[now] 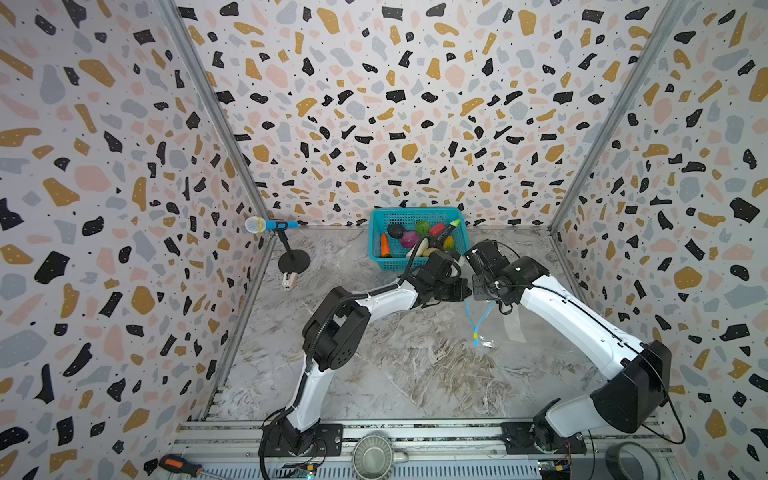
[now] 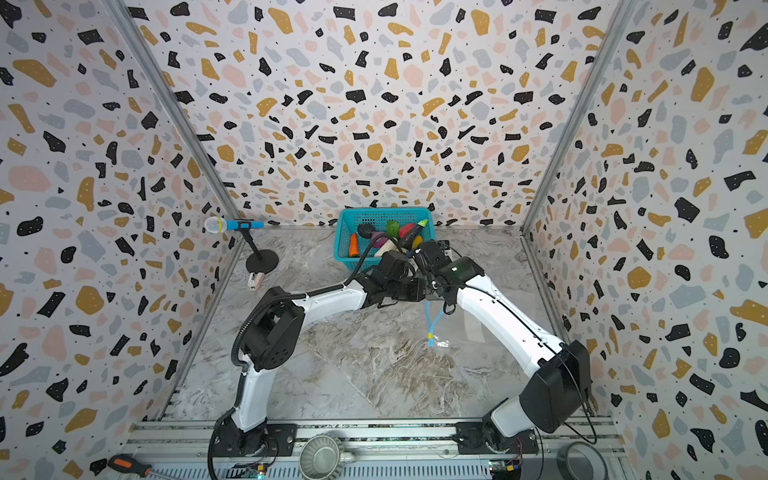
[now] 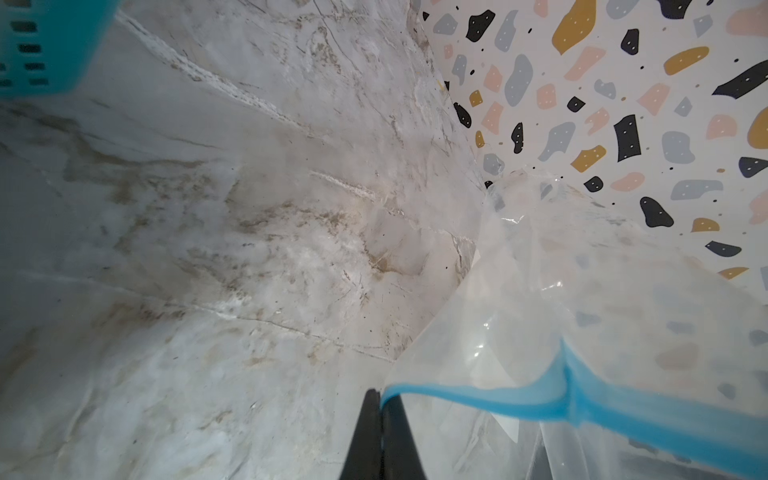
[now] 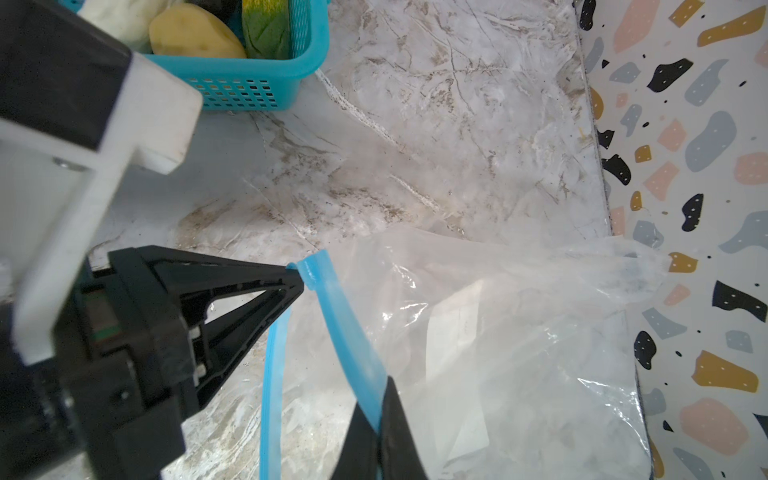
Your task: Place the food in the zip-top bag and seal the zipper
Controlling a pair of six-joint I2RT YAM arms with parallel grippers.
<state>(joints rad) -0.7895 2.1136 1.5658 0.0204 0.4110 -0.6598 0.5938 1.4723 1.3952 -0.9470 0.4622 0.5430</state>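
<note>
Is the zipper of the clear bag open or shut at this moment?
Open. The two blue strips of the zipper spread in a V in both top views, meeting only at the yellow slider.

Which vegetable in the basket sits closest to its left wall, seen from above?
The carrot: the only orange one, alone against the left wall of the basket; the others crowd the middle and right.

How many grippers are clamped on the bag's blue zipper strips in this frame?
2. The left gripper is shut on the zipper near its end. The right gripper is shut on the other blue strip, at the zip-top bag mouth. Neither is hidden.
</note>
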